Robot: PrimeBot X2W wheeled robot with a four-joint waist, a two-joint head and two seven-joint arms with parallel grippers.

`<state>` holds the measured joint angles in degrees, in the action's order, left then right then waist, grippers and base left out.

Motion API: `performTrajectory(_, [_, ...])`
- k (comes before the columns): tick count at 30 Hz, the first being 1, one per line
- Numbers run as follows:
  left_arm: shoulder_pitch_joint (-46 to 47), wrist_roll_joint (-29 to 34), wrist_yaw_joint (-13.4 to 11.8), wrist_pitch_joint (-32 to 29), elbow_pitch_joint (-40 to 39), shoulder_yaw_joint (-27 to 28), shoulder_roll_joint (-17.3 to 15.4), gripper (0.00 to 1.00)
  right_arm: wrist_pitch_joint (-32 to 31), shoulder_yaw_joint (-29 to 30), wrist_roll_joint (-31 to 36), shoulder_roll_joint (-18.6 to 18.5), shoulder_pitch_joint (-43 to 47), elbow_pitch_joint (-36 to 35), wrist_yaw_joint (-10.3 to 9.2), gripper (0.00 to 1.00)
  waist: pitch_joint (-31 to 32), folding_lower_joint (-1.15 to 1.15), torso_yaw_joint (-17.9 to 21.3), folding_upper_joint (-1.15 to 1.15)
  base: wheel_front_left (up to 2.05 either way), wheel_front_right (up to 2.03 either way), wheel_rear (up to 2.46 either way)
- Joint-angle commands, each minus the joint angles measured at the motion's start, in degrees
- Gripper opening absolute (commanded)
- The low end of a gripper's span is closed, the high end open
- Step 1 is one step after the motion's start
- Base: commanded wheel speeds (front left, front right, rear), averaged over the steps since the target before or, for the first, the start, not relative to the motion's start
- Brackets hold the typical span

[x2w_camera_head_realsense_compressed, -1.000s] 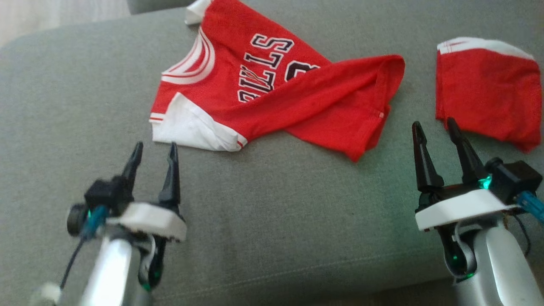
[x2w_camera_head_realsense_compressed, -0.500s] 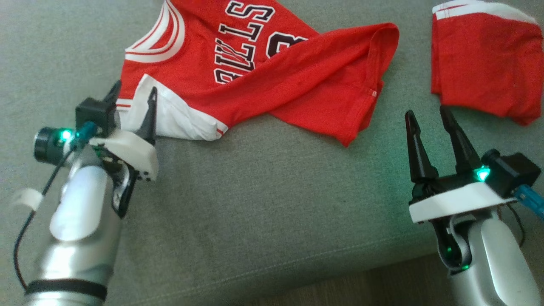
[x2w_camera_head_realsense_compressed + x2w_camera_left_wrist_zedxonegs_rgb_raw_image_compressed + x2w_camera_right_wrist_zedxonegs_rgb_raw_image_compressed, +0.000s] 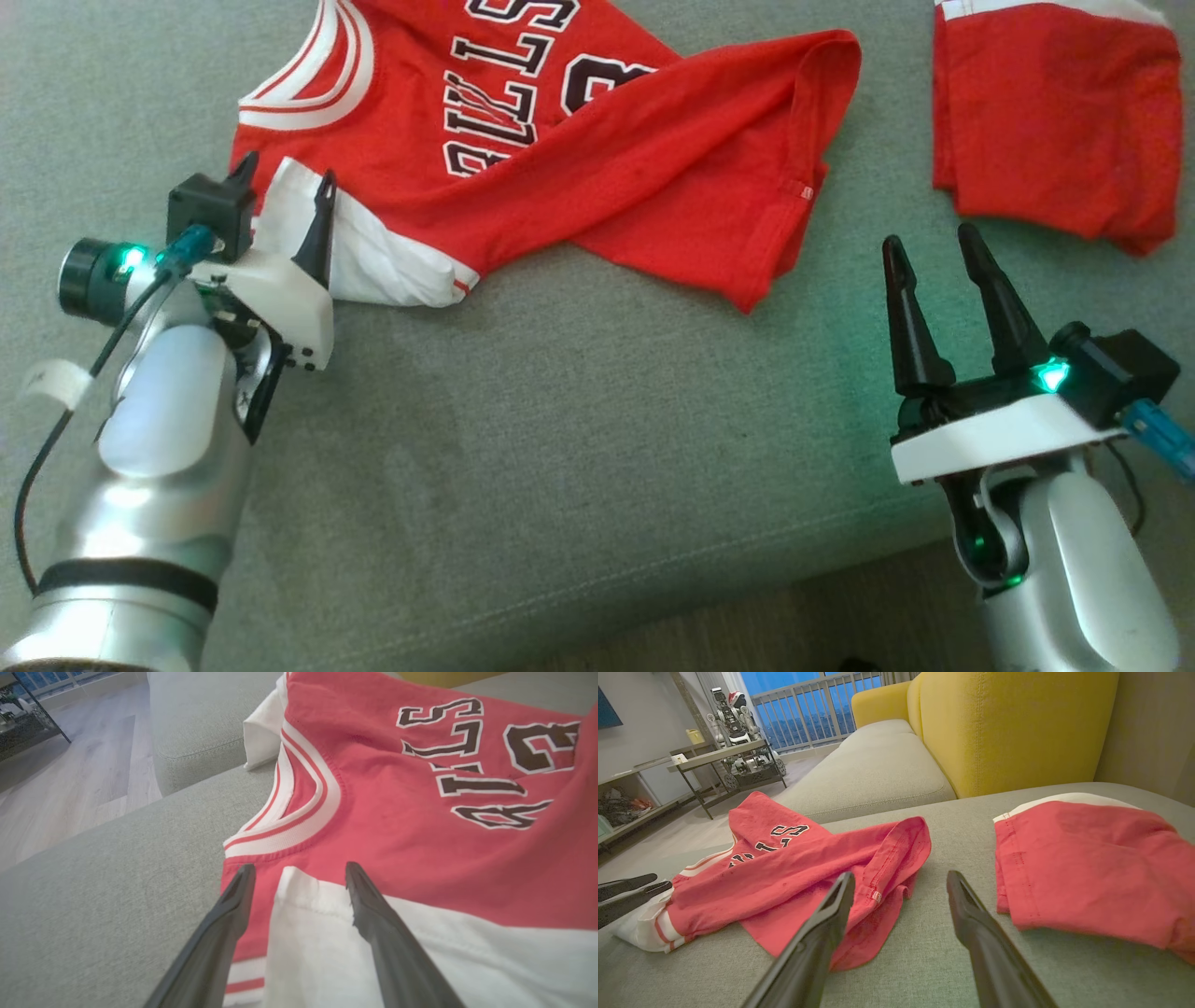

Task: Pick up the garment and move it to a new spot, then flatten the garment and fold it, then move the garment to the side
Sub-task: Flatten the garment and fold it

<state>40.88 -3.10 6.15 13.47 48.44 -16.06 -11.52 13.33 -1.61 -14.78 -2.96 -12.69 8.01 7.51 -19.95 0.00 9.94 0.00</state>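
Head view: a grey sofa seat (image 3: 579, 448) spreads across the scene, its front edge running along the bottom right. The red jersey (image 3: 597, 177) lies on it toward the back. Its long axis runs across the seat, with the white-trimmed collar (image 3: 299, 84) pointing to the robot's left and the hem (image 3: 812, 140) to its right. The lower half is rumpled and folded over on itself, covering part of the dark lettering. A white sleeve (image 3: 373, 261) sticks out at the near left corner. A separate pair of red shorts (image 3: 1055, 121) lies well apart on the right.

The left gripper (image 3: 287, 170) is spread open and empty at that sleeve. In the left wrist view one finger (image 3: 229, 914) is over the red shoulder edge and the other over the white cloth (image 3: 317, 952). Whether they touch the fabric cannot be told. The right gripper (image 3: 931, 236) is also spread and holds nothing. It sits over bare cushion near the front edge, between the hem and the shorts, clear of both.
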Motion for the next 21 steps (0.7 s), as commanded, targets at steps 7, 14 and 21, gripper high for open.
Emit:
performTrajectory(7, [4.4,0.1,0.4,0.8,2.7,0.5,-2.8,1.00,1.0,-1.3,-0.7,0.1,-1.7,-1.1,-0.02,1.00,-0.3,0.00,0.6,0.00,0.00,0.00,0.00])
performTrajectory(14, [6.1,-1.0,0.9,1.0,6.4,-0.7,-2.5,0.00,1.2,-1.0,-0.6,0.1,-1.9,-0.7,-0.02,1.00,-0.3,0.00,0.6,0.00,0.00,0.00,0.00])
performTrajectory(21, [6.3,-2.2,0.9,1.4,5.0,-0.9,-2.0,0.00,1.3,-0.1,-0.1,0.1,-1.7,-0.1,-0.02,1.00,0.5,0.00,-0.8,0.00,0.00,0.00,0.00])
